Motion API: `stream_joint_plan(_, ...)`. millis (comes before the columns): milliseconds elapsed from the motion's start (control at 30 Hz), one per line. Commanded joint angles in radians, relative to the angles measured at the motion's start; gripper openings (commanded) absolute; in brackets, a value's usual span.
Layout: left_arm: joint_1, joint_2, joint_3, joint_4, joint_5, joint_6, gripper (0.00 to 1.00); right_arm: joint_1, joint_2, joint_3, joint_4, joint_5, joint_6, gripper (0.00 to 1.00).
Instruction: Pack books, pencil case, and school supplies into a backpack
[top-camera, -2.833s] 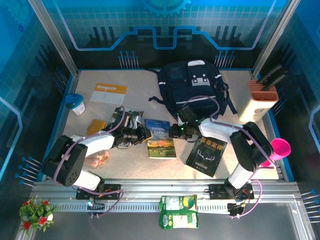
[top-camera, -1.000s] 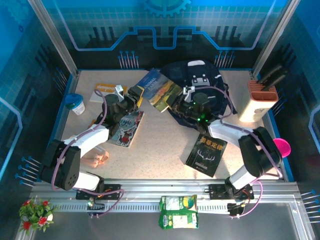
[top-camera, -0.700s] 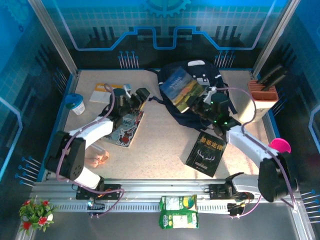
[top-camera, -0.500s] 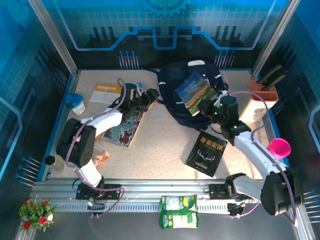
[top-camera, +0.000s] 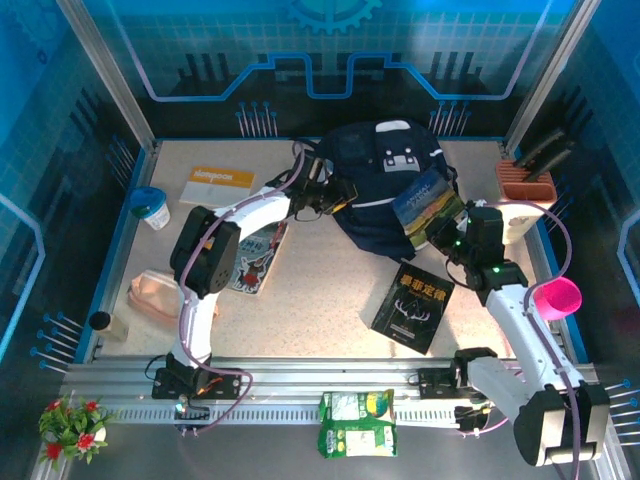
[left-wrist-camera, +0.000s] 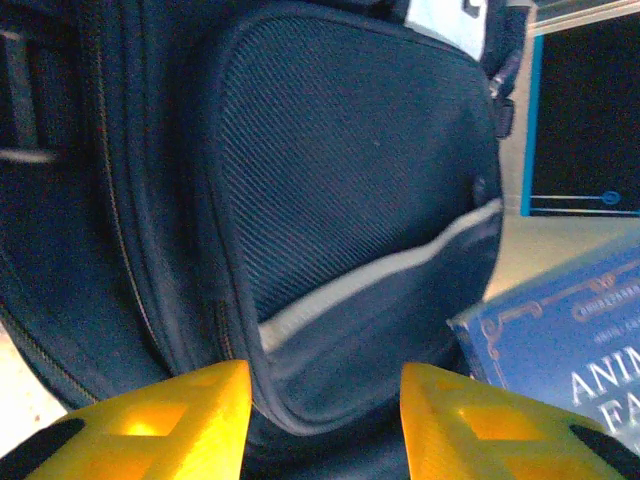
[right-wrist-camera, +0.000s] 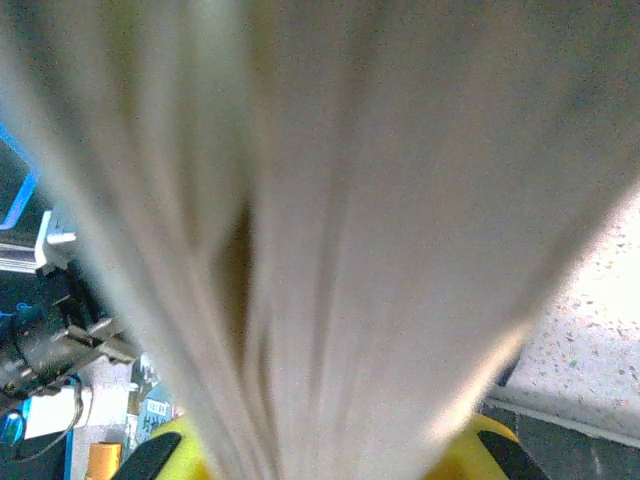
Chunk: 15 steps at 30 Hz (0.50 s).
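- The right tool (top-camera: 447, 228) is clamping the Animal Farm book (top-camera: 428, 203), holding it tilted over the right edge of the backpack (top-camera: 375, 205).
- The left tool (left-wrist-camera: 325, 390) is standing part open, with the backpack's pocket just ahead, possibly touching.
- Bare desk (top-camera: 320, 290) is lying open between the arms.

The left arm (top-camera: 255, 210) and right arm (top-camera: 520, 310) are wearing white shells between black joints, with lilac cables (top-camera: 293, 170) looping along them toward each hand. The left hand (left-wrist-camera: 325, 400) is showing chunky yellow fingers (left-wrist-camera: 170, 420) with black patches at their outer corners (the right hand (top-camera: 448, 236) is showing the same yellow).
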<state>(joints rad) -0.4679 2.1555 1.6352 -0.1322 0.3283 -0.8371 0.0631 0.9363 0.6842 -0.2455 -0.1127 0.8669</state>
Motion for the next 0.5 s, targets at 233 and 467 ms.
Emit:
stream_joint_plan(233, -0.009, 0.14, 0.172, -0.146, -0.023, 0.038, 0.41, -0.028, 0.004, 0.008, 0.0, -0.059, -0.022, 0.0)
stream_joint_plan(467, -0.009, 0.169, 0.211, -0.162, -0.016, 0.05, 0.23, -0.029, 0.038, 0.014, 0.036, -0.139, -0.02, 0.0)
